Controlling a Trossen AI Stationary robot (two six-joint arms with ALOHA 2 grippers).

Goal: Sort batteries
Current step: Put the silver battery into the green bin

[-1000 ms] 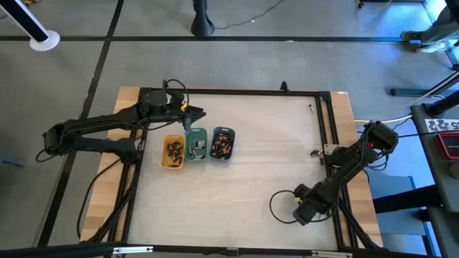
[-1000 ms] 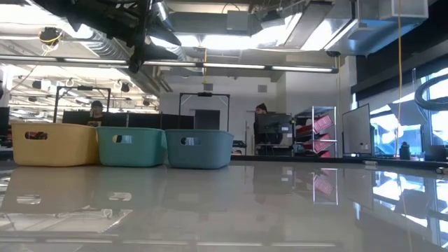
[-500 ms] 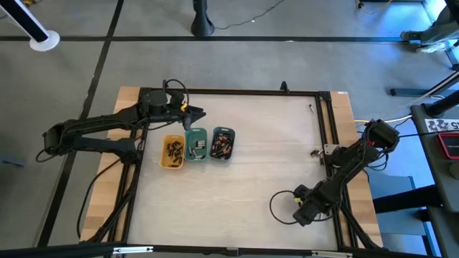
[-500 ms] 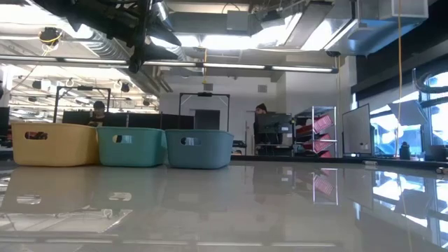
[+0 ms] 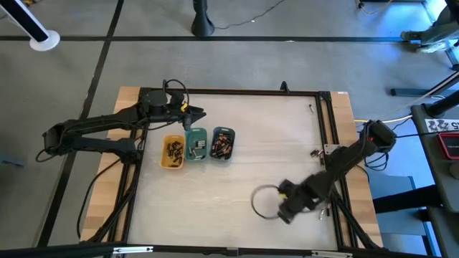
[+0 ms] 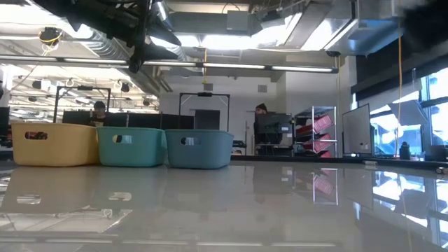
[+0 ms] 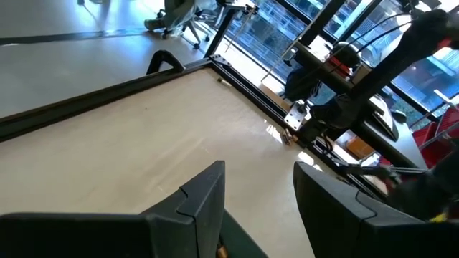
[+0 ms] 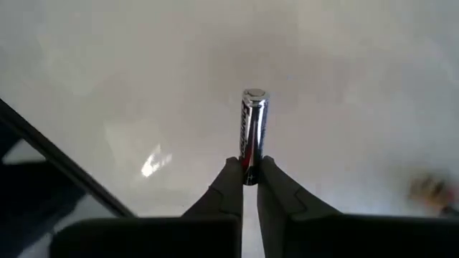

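Note:
Three small trays stand in a row at the table's left: yellow (image 5: 172, 151), green (image 5: 196, 145) and blue (image 5: 222, 144), each with small batteries inside. My left gripper (image 5: 197, 113) hovers open just beyond the trays' far side, and its wrist view shows nothing between its fingers (image 7: 204, 197). My right gripper (image 5: 283, 208) is near the table's front right, pointing steeply down. It is shut on one silvery battery with a dark and red band (image 8: 252, 129). My right gripper pinches the battery's near end (image 8: 249, 166) between its two fingertips, coming from above and pointing down. The fingers lie across the battery, which sticks out from them, its free end (image 8: 254, 94) out to the side.
Black frame rails (image 5: 326, 143) run around the table. A bracket (image 5: 315, 153) sits on the right rail, and a cable loop (image 5: 259, 201) hangs beside my right gripper. The pale table top (image 5: 272, 136) between the trays and the right rail is bare but for a few loose batteries near the rail.
My right arm has swung its gripper toward the table's left, away from the right rail, most of it in the last half second.

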